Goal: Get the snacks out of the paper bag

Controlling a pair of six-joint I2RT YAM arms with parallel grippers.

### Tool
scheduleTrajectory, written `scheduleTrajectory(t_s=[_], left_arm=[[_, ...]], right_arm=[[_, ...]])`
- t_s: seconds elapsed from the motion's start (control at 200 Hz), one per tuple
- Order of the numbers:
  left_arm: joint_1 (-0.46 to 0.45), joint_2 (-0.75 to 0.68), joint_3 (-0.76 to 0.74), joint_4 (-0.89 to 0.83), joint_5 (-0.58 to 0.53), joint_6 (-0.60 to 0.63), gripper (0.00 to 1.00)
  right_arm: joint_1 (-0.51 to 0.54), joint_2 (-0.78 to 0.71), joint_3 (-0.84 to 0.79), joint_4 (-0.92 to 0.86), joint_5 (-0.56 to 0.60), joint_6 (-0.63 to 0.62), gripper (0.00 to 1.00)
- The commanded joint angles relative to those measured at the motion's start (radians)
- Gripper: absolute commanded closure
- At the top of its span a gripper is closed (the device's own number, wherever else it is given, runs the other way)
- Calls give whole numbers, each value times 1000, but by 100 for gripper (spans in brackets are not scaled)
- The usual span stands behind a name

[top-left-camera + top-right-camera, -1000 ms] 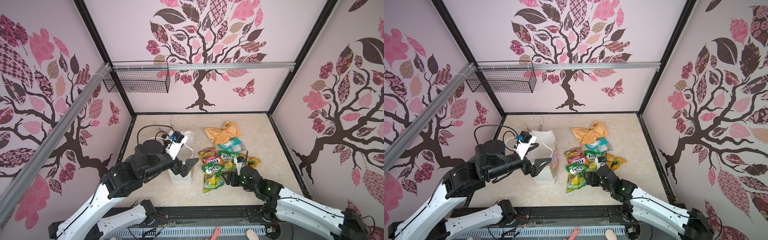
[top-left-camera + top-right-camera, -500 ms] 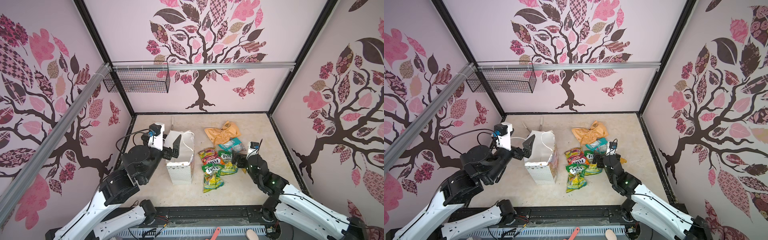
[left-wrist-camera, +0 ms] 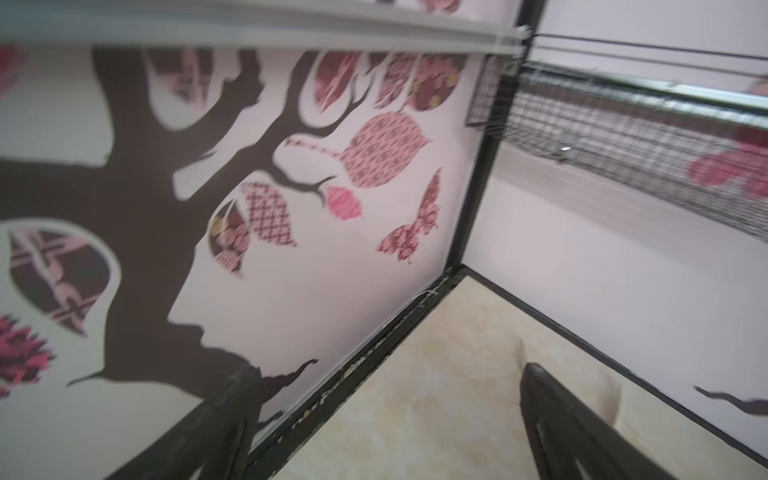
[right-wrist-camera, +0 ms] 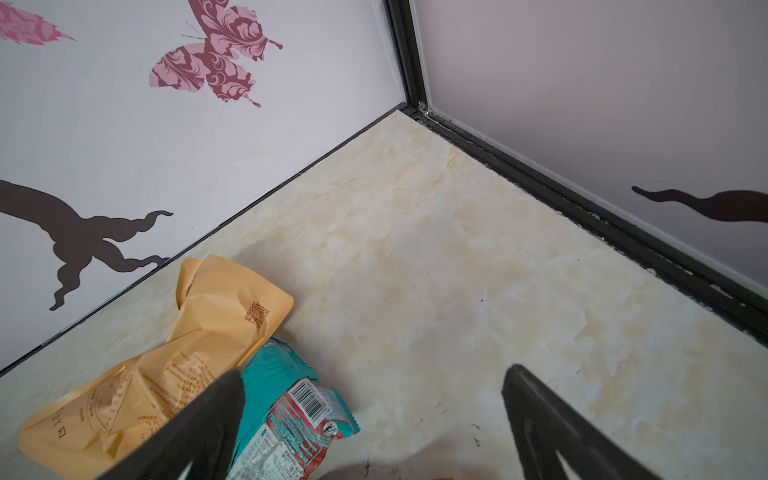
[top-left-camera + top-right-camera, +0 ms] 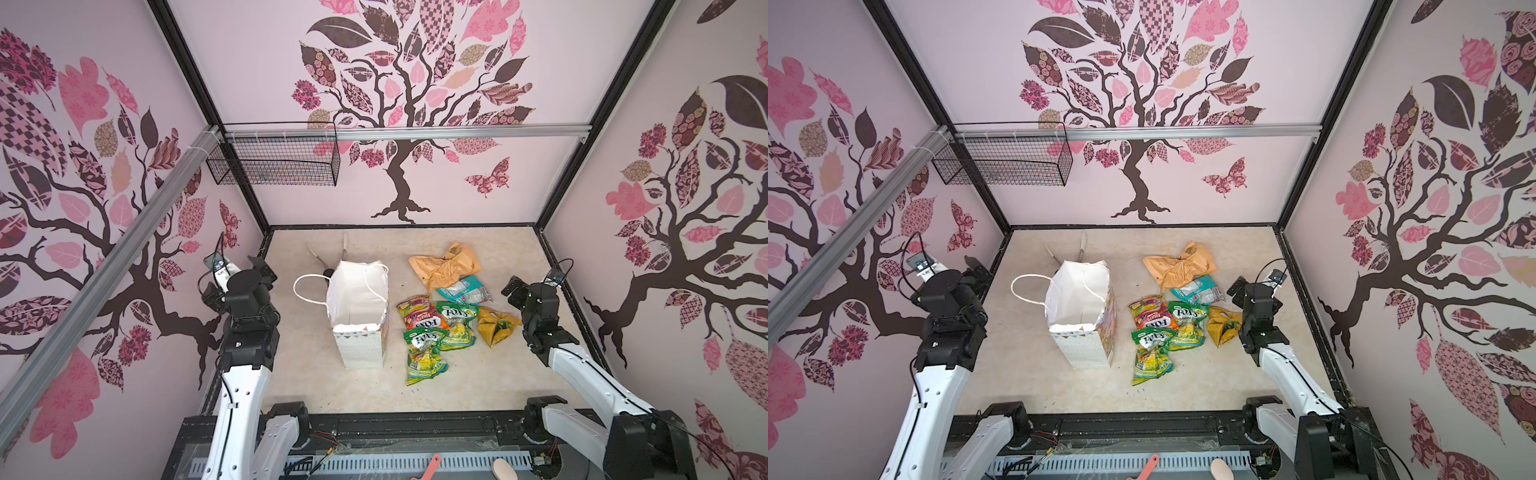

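Observation:
The paper bag [image 5: 359,316] [image 5: 1081,320] stands upright and open at mid-table; its white inside and patterned outside show. To its right lie the snacks: a tan-orange packet [image 5: 444,266] [image 4: 199,332], a teal one [image 5: 465,290] [image 4: 291,399], an orange-red FOX'S bag [image 5: 419,316], two green-yellow FOX'S bags [image 5: 457,326] [image 5: 424,357] and a small yellow-orange packet [image 5: 496,326]. My left gripper [image 5: 262,266] [image 3: 388,370] hovers open near the left wall, well clear of the bag. My right gripper [image 5: 513,291] [image 4: 376,372] is open near the right wall, just right of the teal packet, holding nothing.
A black wire basket [image 5: 274,162] hangs on the back wall at the left, under an aluminium rail [image 5: 415,133]. Black frame edges border the floor on all sides. A pink tool [image 5: 428,467] lies below the front edge.
Both arms have pulled back from the middle to their own sides. The left gripper left the bag's mouth; the right gripper rose off the snacks and opened wider.

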Motion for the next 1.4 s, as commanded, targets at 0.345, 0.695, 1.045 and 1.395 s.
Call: scheduleTrajectory(t_s=[0.345, 0.695, 1.045, 1.395], left_arm=[[-17, -22, -592, 450, 64, -135, 1], [-49, 231, -703, 946, 302, 88, 1], [9, 596, -584, 1188, 601, 120, 1], [-44, 768, -477, 1164, 605, 188, 1]], right_arm=[[-19, 206, -15, 203, 33, -88, 0], [-18, 295, -12, 378, -12, -213, 0], [36, 340, 50, 347, -17, -322, 0], [75, 473, -214, 929, -35, -491, 0]])
